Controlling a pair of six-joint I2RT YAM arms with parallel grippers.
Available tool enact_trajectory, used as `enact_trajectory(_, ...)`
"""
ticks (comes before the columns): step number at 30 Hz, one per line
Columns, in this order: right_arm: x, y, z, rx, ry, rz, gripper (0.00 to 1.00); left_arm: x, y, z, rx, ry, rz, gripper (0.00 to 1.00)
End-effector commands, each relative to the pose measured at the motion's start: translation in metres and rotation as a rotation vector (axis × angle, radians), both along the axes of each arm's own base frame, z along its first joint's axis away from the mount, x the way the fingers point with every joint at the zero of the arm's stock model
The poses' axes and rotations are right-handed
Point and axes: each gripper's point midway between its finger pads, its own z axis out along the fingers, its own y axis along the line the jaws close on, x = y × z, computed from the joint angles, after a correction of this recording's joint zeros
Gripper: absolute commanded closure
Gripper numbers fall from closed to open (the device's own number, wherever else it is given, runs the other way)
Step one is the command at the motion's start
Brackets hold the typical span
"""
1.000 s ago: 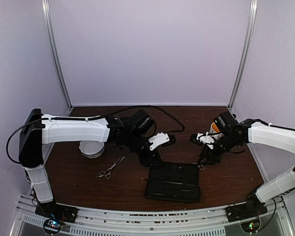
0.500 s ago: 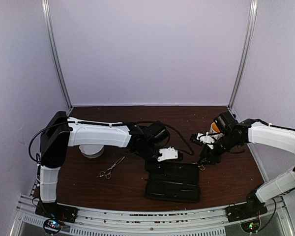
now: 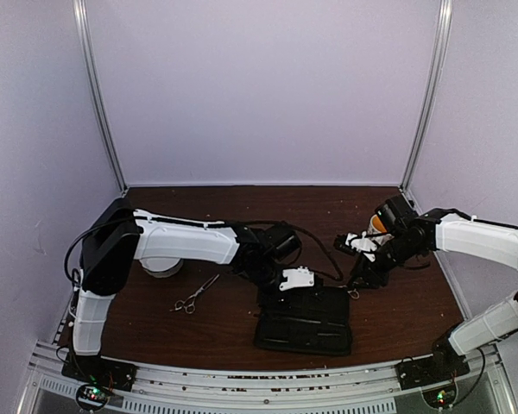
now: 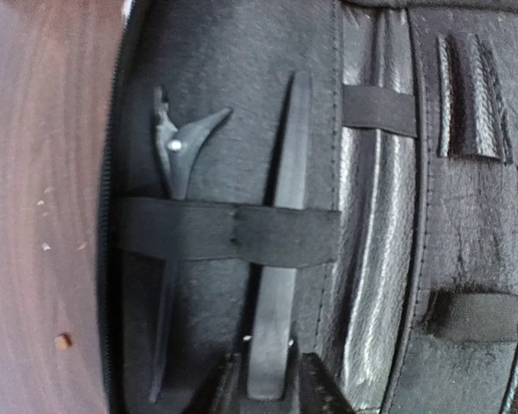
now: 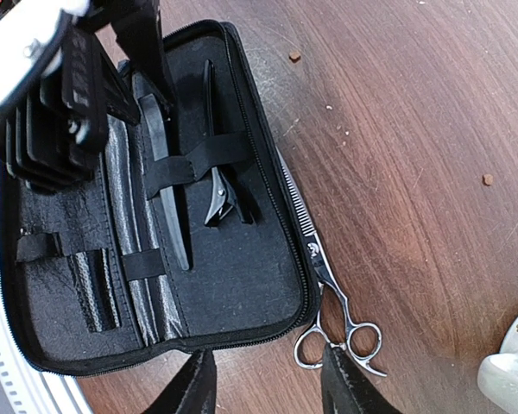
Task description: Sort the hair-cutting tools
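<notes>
The open black zip case (image 3: pixel 315 332) lies at the front middle. My left gripper (image 3: pixel 274 289) is at its far left corner, closing on the end of a narrow black piece (image 4: pixel 281 216) that is tucked under an elastic strap. A black clip (image 4: pixel 174 155) sits under the same strap beside it. Both also show in the right wrist view, the piece (image 5: pixel 166 185) and the clip (image 5: pixel 220 205). My right gripper (image 5: pixel 268 388) is open above the case's corner, its right finger over the ring handles of silver scissors (image 5: pixel 330 280) lying along the case's edge. Another pair of scissors (image 3: pixel 195 295) lies on the left.
A white bowl (image 3: pixel 160 266) stands at the left, partly behind my left arm. A white and orange object (image 3: pixel 378 224) sits behind my right arm. Small crumbs dot the brown table (image 5: pixel 432 129). The case's other half (image 4: pixel 475 259) has several empty loops.
My left arm has moved down, lowering its gripper onto the case's far left corner. My right arm has hardly moved.
</notes>
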Motion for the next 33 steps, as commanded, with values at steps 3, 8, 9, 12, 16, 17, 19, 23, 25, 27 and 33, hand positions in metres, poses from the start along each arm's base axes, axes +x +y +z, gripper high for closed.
enact_trajectory(3, -0.001, -0.003, -0.004, -0.002, 0.022, -0.011, 0.57, -0.005, -0.013, 0.000, -0.045, 0.045, -0.017, 0.81)
enact_trajectory(8, 0.000, -0.003, -0.005, -0.003, 0.027, -0.011, 0.57, -0.007, -0.009, 0.002, -0.031, 0.080, 0.004, 0.94)
enact_trajectory(9, -0.001, -0.003, -0.005, -0.001, 0.027, -0.011, 0.57, -0.010, -0.009, 0.004, -0.036, 0.117, 0.008, 0.96)
enact_trajectory(12, -0.001, -0.002, -0.006, -0.001, 0.032, -0.007, 0.57, -0.021, -0.009, 0.013, -0.060, 0.303, 0.033, 0.99)
enact_trajectory(16, -0.002, -0.002, -0.007, 0.000, 0.038, -0.001, 0.57, -0.037, -0.010, 0.023, -0.119, 0.636, 0.074, 1.00)
enact_trajectory(17, -0.002, -0.001, -0.007, 0.001, 0.038, 0.000, 0.57, -0.039, -0.010, 0.026, -0.139, 0.713, 0.082, 1.00)
enact_trajectory(19, -0.002, -0.001, -0.007, 0.003, 0.042, 0.002, 0.57, -0.040, -0.012, 0.026, -0.149, 0.824, 0.113, 1.00)
enact_trajectory(23, -0.002, 0.000, -0.008, 0.004, 0.046, 0.002, 0.57, -0.041, -0.017, 0.028, -0.153, 0.995, 0.157, 1.00)
enact_trajectory(25, -0.003, -0.001, -0.008, 0.004, 0.045, 0.001, 0.57, -0.041, -0.020, 0.027, -0.147, 1.047, 0.177, 1.00)
enact_trajectory(27, -0.003, -0.001, -0.007, 0.004, 0.043, 0.002, 0.57, -0.036, -0.022, 0.024, -0.131, 1.062, 0.218, 1.00)
enact_trajectory(33, -0.003, -0.001, -0.007, 0.005, 0.044, 0.001, 0.57, -0.008, -0.019, 0.003, -0.061, 0.969, 0.376, 0.99)
